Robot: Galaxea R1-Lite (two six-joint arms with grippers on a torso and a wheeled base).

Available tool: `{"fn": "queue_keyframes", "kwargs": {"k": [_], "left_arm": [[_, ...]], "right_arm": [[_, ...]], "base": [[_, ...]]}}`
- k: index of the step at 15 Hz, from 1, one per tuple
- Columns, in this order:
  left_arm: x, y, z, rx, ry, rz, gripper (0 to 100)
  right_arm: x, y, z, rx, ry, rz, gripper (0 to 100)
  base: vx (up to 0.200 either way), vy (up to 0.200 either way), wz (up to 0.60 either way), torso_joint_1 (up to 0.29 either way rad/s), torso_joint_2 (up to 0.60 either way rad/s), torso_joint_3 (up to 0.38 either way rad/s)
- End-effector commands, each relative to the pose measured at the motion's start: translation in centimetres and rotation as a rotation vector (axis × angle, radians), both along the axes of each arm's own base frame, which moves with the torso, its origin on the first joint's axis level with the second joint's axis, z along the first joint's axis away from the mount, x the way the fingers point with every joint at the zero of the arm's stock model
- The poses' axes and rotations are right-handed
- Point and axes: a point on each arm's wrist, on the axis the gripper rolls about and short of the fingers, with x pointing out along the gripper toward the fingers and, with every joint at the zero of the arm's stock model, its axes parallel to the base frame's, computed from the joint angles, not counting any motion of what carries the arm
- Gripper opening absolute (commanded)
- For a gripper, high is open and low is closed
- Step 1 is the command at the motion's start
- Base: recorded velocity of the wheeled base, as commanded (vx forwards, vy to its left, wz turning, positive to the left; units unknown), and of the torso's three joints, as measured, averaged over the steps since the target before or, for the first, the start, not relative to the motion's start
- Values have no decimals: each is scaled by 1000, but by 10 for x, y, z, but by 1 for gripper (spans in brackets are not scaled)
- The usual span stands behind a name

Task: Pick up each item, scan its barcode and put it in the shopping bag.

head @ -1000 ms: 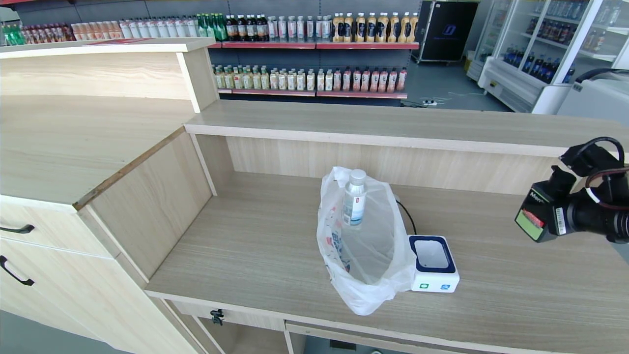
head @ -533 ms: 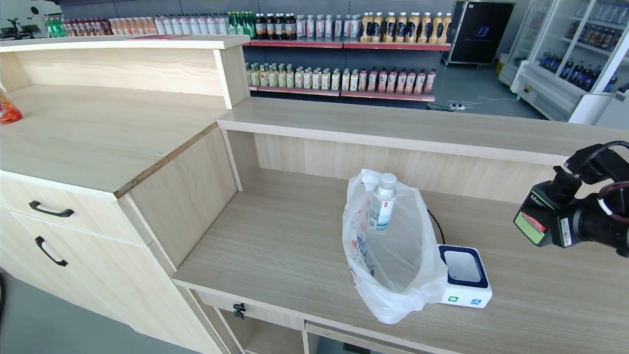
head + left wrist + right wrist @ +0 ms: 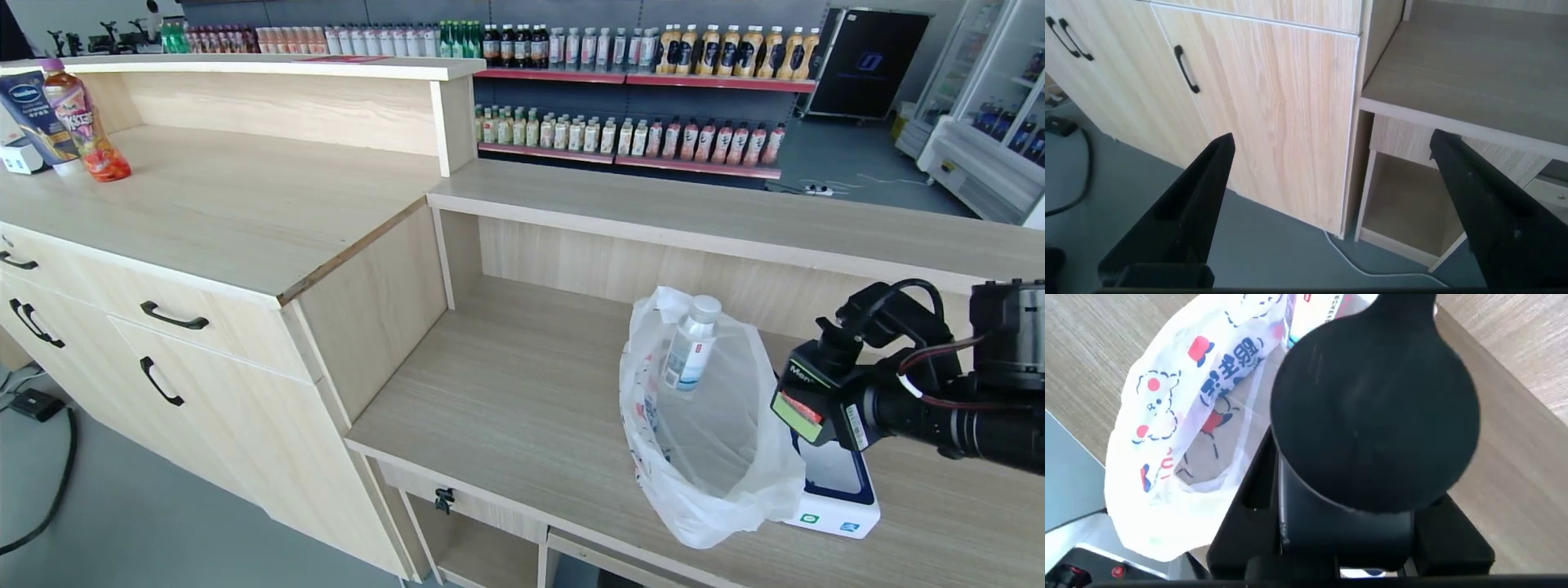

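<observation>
- The white, translucent plastic shopping bag printed with red and blue cartoons stands open on the lower light-wood worktop.
- A clear plastic bottle with a white cap and a white label leans inside the bag, against its far side.
- A white box scanner with a dark blue top sits on the worktop, touching the bag on the robot's right.
- The right claw hangs over the scanner, just beside the bag's rim; it is partly closed, most likely on something it grips.
- The left claw is spread wide and holds nothing, high over the grey floor in front of the light-wood cabinet door.
- On the raised worktop to the far left stand an orange drink bottle with a pink cap, a blue pouch and a small white box, well apart from the bag.
</observation>
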Motion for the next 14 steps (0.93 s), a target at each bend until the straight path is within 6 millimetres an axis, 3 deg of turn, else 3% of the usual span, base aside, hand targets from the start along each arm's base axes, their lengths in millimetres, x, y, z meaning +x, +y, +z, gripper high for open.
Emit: {"fn": "queue_keyframes", "kwargs": {"k": [1, 5, 14], "left_arm": [[0, 0, 0, 0, 0, 1, 100], [0, 0, 0, 0, 0, 1, 100], [0, 0, 0, 0, 0, 1, 100]], "right_arm": [[19, 3, -28, 27, 86, -9, 0], [47, 8, -52, 107, 34, 12, 0], [64, 20, -78, 181, 36, 42, 0]], "base": [[0, 0, 0, 0, 0, 0], [0, 0, 0, 0, 0, 0], [0, 0, 0, 0, 0, 0]]}}
